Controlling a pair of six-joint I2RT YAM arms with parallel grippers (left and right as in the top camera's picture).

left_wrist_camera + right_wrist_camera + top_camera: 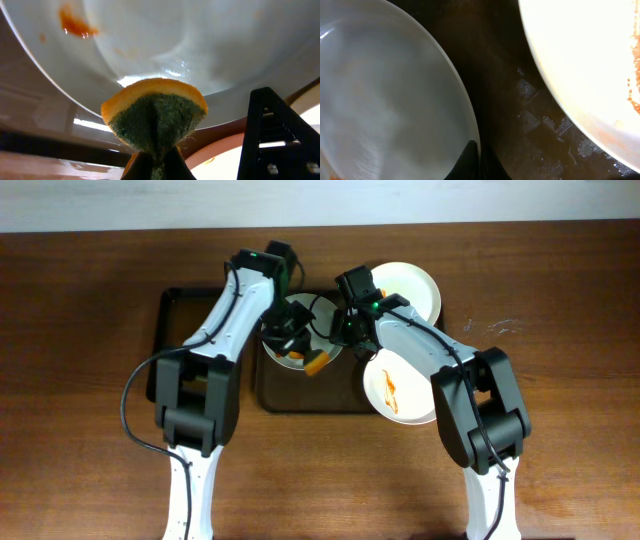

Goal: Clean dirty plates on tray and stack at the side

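1. The middle plate (pixel 287 358), a round white shallow glossy one, is above the far left part of the large dark brown rectangular tray (pixel 300 395), between the two grippers.
2. This plate is round, so it has no long axis. In the left wrist view its hollow face (pixel 210 45) turns toward the camera, and an orange-red smear (pixel 75 22) sits near the rim.
3. The right gripper (pixel 472 162) is closed on the rim of the middle plate (pixel 380 100). Dark tray floor (pixel 505 90) shows beside it.
4. The left gripper (pixel 156 160) is clamped on an orange foam sponge (pixel 155 120) whose green scouring face looks at the camera. From above, the sponge (pixel 316 363) is at the near rim of the plate. I cannot tell if it touches.
5. A smeared plate (pixel 410 395), white with an orange streak, lies flat at the near right corner of the tray.
6. A far plate (pixel 415 285), white with an orange smear, lies at the far right corner. Whether it rests on tray or table I cannot tell.
7. A smaller black tray (pixel 170 320) lies just left of the brown one.
8. All stands on a brown wooden table (pixel 80 330) with the grain running left to right. A pale strip (pixel 100 200) borders its far edge.
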